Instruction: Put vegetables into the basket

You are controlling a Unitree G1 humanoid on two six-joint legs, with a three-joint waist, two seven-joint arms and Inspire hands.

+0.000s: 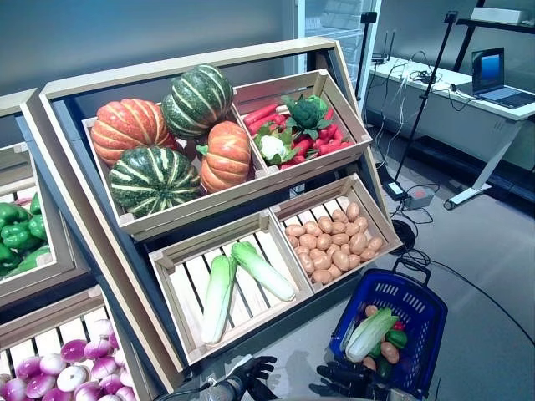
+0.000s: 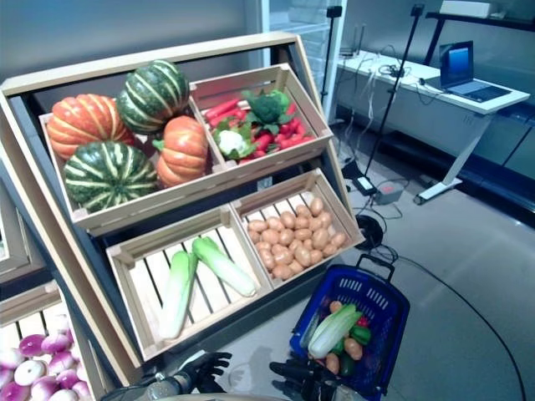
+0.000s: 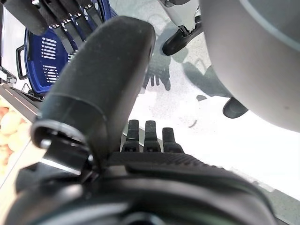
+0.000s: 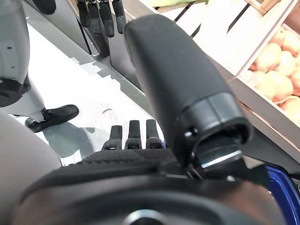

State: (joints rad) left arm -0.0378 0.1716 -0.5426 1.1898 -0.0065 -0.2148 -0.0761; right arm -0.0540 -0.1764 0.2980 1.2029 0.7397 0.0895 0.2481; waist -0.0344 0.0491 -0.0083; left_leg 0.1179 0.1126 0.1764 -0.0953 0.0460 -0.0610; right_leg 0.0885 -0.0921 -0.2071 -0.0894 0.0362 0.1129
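Vegetables already lie in the blue basket (image 1: 415, 306) on the floor at the right: a cabbage (image 1: 371, 333), potatoes and green peppers. More wait on the tilted rack (image 1: 84, 225), sloped for easy reach. Both hands hang low and near, empty, fingers straight and relaxed: left hand (image 1: 251, 376), right hand (image 1: 344, 381) just beside the basket, probably between picks.

Blue basket (image 1: 415, 307) sitting on the floor, already partly filled.
A pale green cabbage (image 1: 371, 333) is lying inside among potatoes and green peppers (image 1: 396, 338).
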